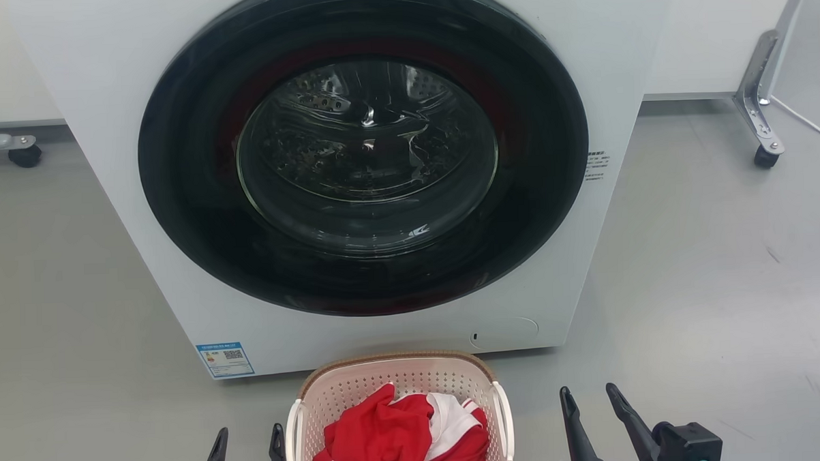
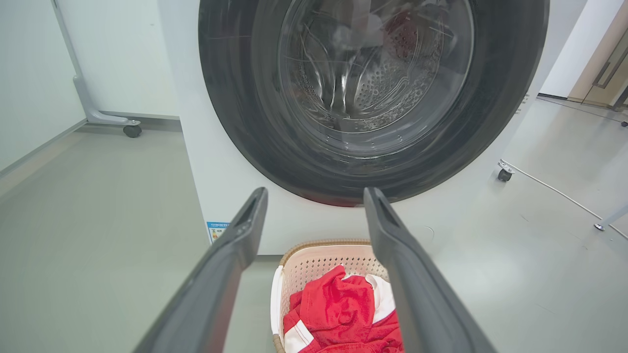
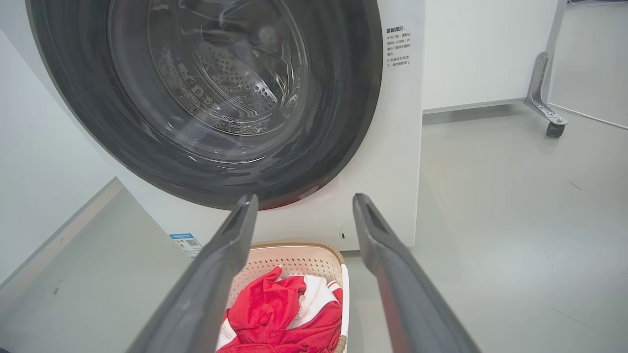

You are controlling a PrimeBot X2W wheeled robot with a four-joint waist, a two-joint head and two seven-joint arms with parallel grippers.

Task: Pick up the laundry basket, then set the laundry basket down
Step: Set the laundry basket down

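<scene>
The laundry basket point(image 1: 347, 386), cream-white and perforated with a brown woven-look rim, stands on the floor right in front of the washing machine, holding red and white clothes point(image 1: 390, 439). White loop handles run along its left and right sides. My left gripper point(image 1: 248, 442) is open just left of the basket's left handle, touching nothing. My right gripper point(image 1: 588, 400) is open to the right of the basket, apart from it. In the left wrist view the basket point(image 2: 314, 257) lies between and below the open gripper point(image 2: 315, 196). The right wrist view shows the basket point(image 3: 299, 255) under its open gripper point(image 3: 304, 202).
A white front-loading washing machine point(image 1: 143, 219) with a shut dark round door point(image 1: 363, 150) stands directly behind the basket. Grey floor spreads to both sides. Wheeled metal frame legs stand at the far left point(image 1: 24, 155) and far right point(image 1: 765, 155), and a white cable point(image 1: 808, 122) crosses the floor.
</scene>
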